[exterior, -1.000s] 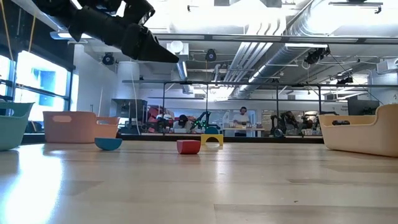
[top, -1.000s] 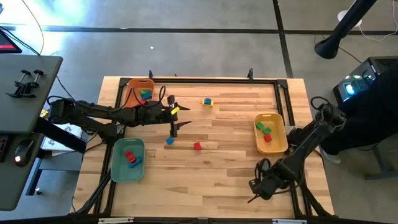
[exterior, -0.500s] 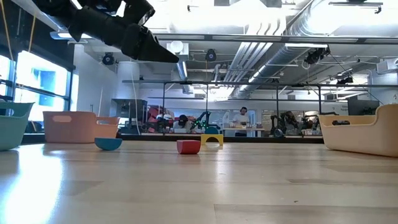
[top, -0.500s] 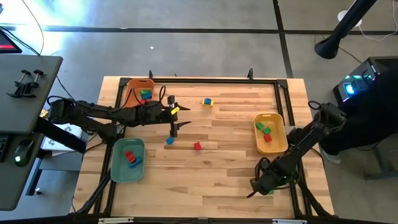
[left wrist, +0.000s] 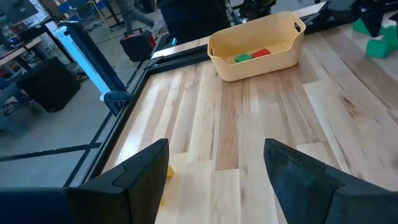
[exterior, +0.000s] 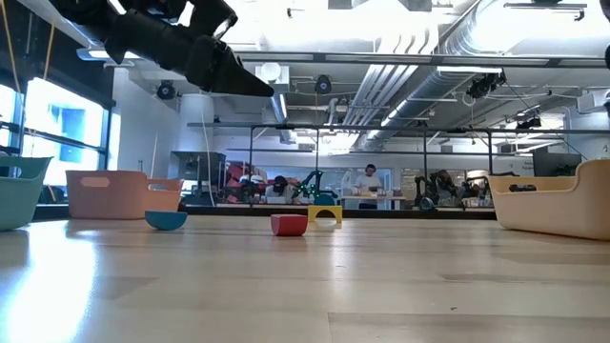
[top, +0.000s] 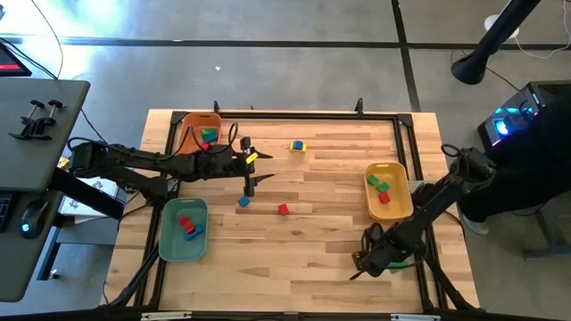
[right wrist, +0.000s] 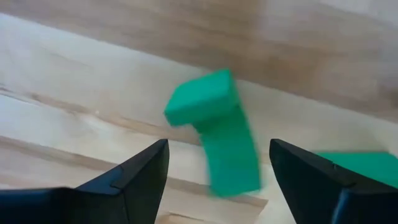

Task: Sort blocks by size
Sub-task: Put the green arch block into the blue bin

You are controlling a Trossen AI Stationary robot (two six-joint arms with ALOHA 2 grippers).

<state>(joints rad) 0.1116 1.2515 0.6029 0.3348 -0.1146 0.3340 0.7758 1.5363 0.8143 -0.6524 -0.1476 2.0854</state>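
The blocks are lying scattered: a green block is sitting on the counter near its front right corner, directly ahead of the right end effector, with a second green block close beside it. A red block and a blue block are resting mid-counter, a yellow-and-blue block is sitting farther back, and others are already lying in the orange tray, the teal tray and the yellow tray.

The right end effector is hanging low over the green block with its fingers spread wide and nothing between them. The step in hand appears to be picking up this block. To do it well, the arm should be centring the fingers so that they are straddling the block's narrow faces, since it is lying at an angle to them, and a turn of the wrist would help. It should be coming straight down, clear of the neighbouring green block, and closing only once the tips are level with the block's sides.

The left end effector is hovering above the counter near the blue block, fingers wide apart and holding nothing.
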